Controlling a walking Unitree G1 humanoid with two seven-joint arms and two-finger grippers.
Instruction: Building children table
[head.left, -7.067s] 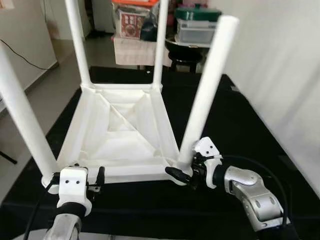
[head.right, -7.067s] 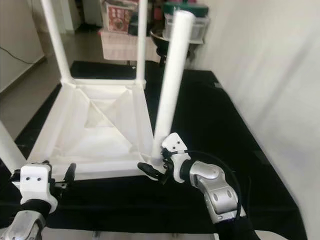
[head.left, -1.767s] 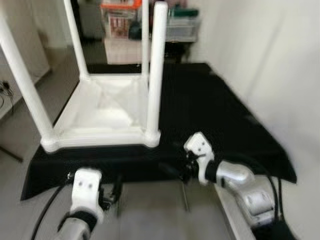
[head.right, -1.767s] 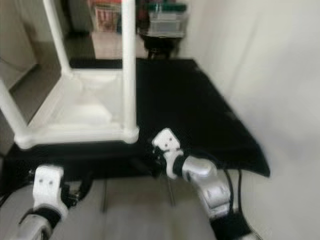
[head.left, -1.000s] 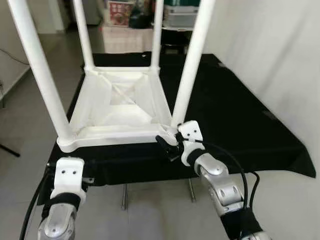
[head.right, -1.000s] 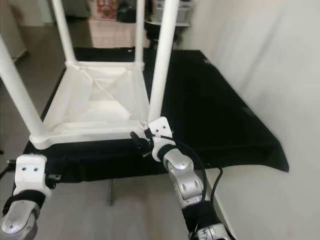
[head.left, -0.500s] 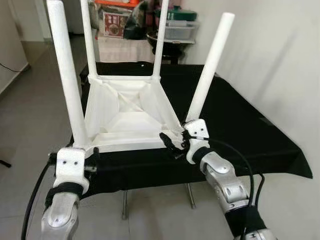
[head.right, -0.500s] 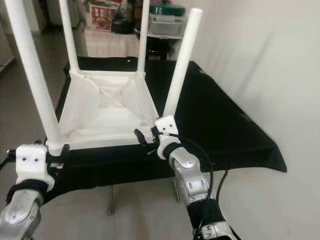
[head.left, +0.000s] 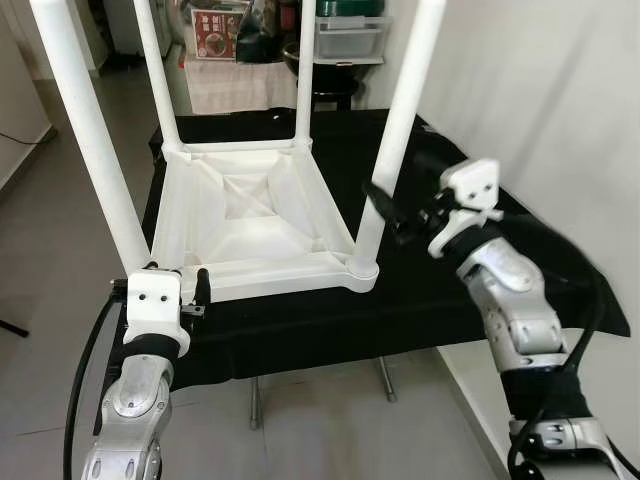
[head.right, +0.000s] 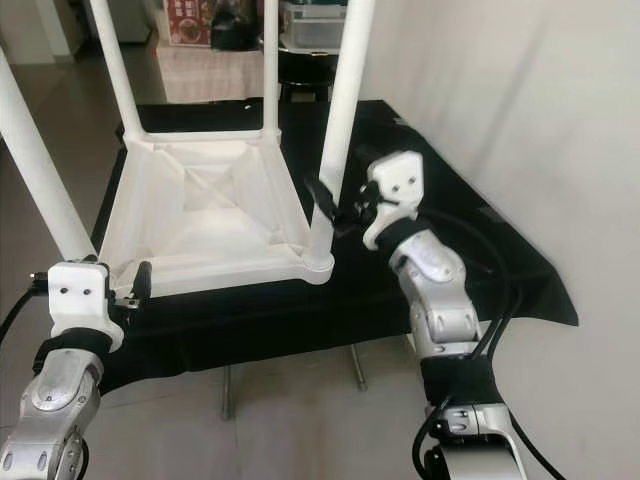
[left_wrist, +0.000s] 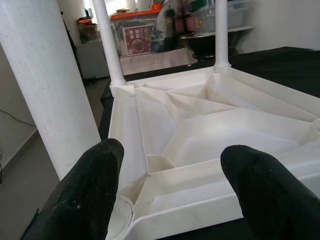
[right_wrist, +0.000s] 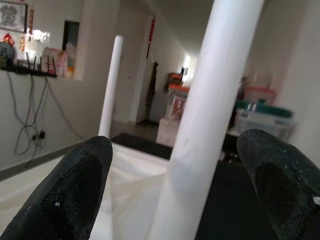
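A white table (head.left: 255, 215) is laid upside down on the black tabletop (head.left: 470, 290), legs up. The right hand (head.left: 392, 215) is spread open around its near right leg (head.left: 395, 130), fingers apart from it. The left hand (head.left: 170, 290) is held open at the table's near left corner, gripping nothing.

Black cloth (head.left: 470, 290) covers the stand in front of me, draping over its near edge; thin metal legs (head.left: 385, 378) show beneath. Grey tiled floor (head.left: 60, 230) to my left. Plain white wall (head.left: 560, 110) on my right. Beyond the cloth: an orange-lidded storage box (left_wrist: 136, 35) and a clear bin with green lid (head.left: 350, 25).
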